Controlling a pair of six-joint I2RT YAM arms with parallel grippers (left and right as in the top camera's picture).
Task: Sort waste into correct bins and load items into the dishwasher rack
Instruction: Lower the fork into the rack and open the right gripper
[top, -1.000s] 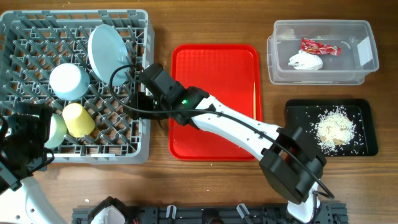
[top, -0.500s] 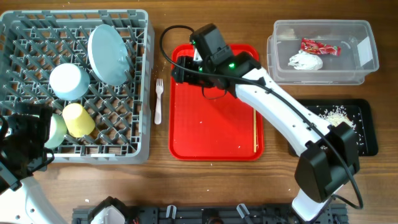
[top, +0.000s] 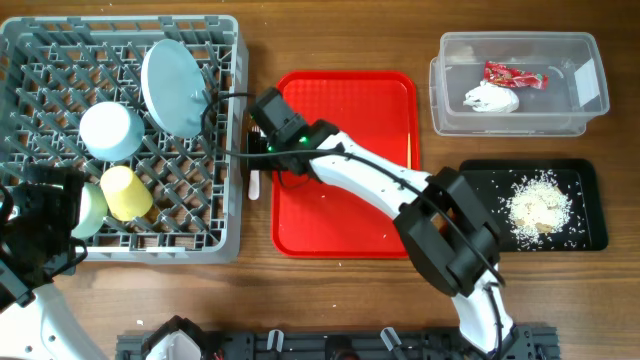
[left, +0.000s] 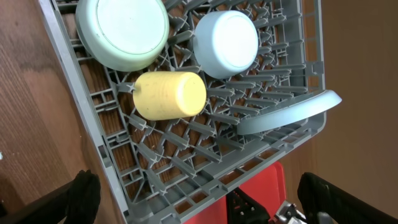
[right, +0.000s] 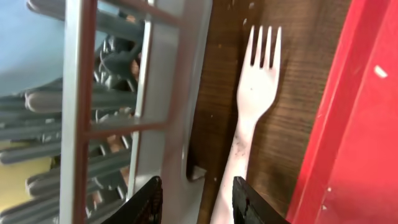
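Wooden bench (top: 330, 30): white plastic fork (right: 258, 93) lies flat just beside the dishwasher rack (right: 168, 124), right gripper (right: 198, 200) jaws part open above its handle (light, stiff, probably slippery; best pinched mid-handle). Left gripper (left: 208, 202) jaws gape wide near the rack.

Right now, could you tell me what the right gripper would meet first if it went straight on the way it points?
Probably the handle of the white fork, lying on the table beside the dishwasher rack, though depth is unclear.
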